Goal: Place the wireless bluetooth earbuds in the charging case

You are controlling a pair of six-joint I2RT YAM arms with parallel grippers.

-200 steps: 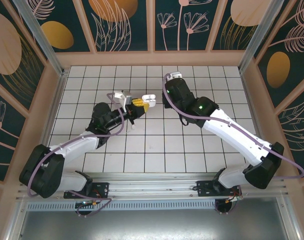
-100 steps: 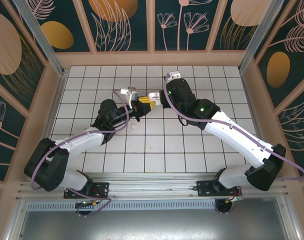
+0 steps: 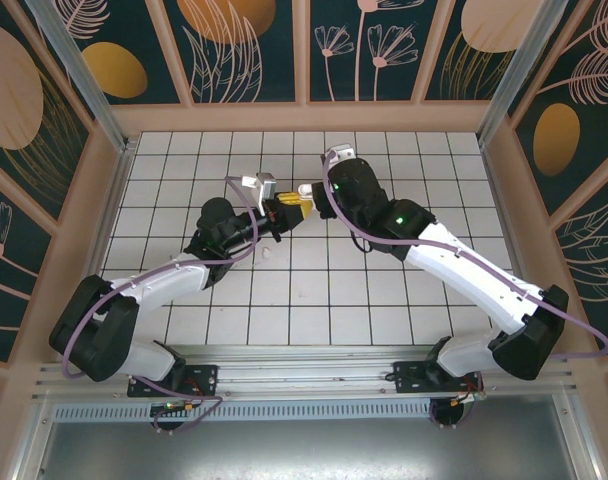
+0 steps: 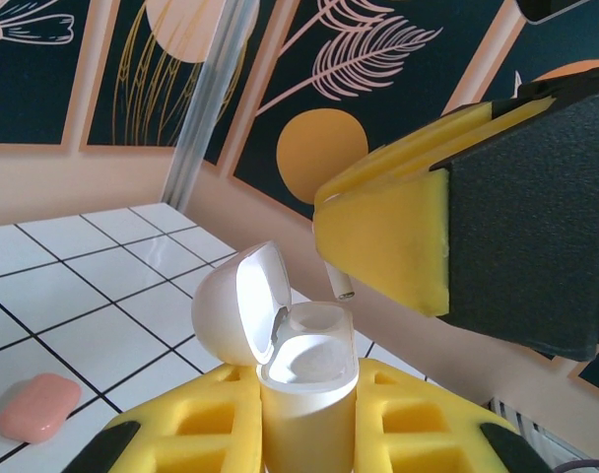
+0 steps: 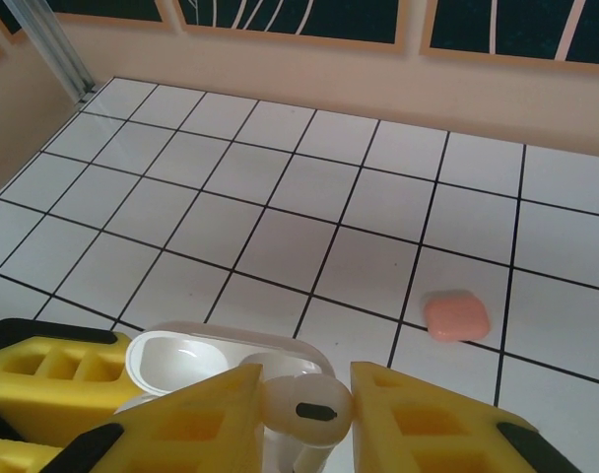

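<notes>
Charging case (image 4: 304, 394): sitting upright between the left fingers (image 4: 196, 429).
Earbud (image 5: 301, 406): hanging between the right fingers (image 5: 196, 414), just above the case.
Rounded piece (image 5: 457, 316): lying apart on the worktop (image 5: 280, 158).

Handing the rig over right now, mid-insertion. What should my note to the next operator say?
Left gripper: shut on the charging case, held upright with its lid open.
Right gripper: shut on a white earbud, poised just above the case opening, stem down, not seated.
On the tiles: a salmon-pink piece and a small white piece.
Done: case lifted and open, one bud in hand over it.
Left: lower this bud into its well, release it, then fetch the loose pieces.
</notes>
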